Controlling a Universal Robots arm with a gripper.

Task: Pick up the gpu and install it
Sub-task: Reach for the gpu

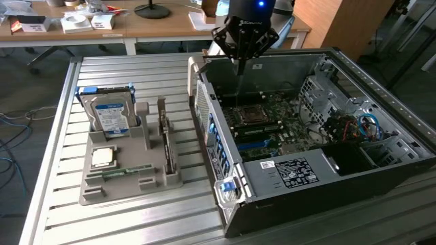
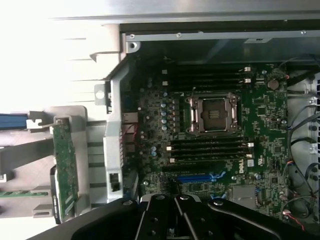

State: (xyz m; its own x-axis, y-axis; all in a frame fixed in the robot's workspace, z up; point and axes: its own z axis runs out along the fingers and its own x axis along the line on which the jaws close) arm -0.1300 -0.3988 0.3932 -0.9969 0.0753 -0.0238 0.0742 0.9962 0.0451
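The gripper hangs over one end of the open case, which lies on the table. In the case the board lies flat below the gripper, its socket nearly under it. To the exterior view's left of the gripper, just beside the case, sits the holder. In it the gpu stands on edge, nearest the gripper. The drive stands upright farther off. A chip lies flat and a RAM stick stands on edge, farthest away.
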